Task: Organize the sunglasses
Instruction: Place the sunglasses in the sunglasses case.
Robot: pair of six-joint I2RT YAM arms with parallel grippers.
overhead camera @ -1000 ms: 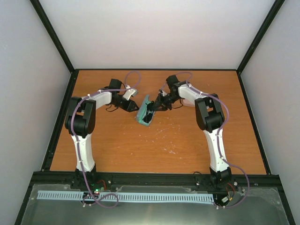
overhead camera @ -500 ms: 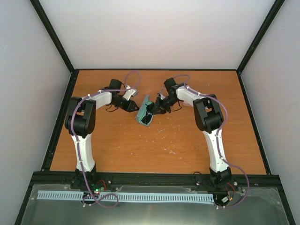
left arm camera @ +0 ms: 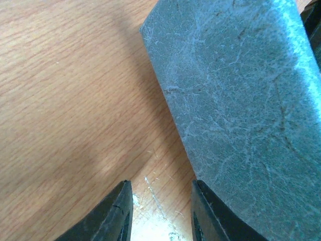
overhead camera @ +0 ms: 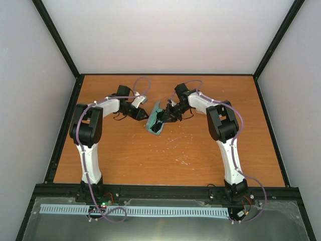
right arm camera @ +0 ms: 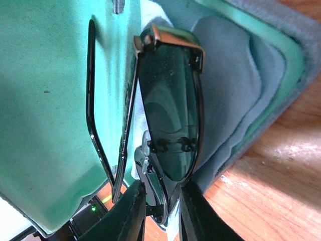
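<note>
An open case (overhead camera: 152, 122) with green lining (right arm camera: 45, 100) lies at the middle of the table. In the right wrist view the black-framed sunglasses (right arm camera: 170, 115) with dark lenses hang over its inside, folded temples against the lining. My right gripper (right arm camera: 160, 188) is part open around the sunglasses at the lower lens. In the top view it (overhead camera: 164, 117) reaches into the case from the right. My left gripper (left arm camera: 160, 183) stands open over bare wood, its right finger beside the case's grey-blue outer shell (left arm camera: 241, 100). The pale reddish-clear pair is out of view.
A grey-blue cloth (right arm camera: 225, 75) lies bunched in the case under the lens. Pale scratches (overhead camera: 175, 138) mark the wood in front of the case. Black frame rails (overhead camera: 165, 75) border the wooden table (overhead camera: 150, 160).
My right gripper has shifted slightly at the sunglasses. The left arm has not moved.
</note>
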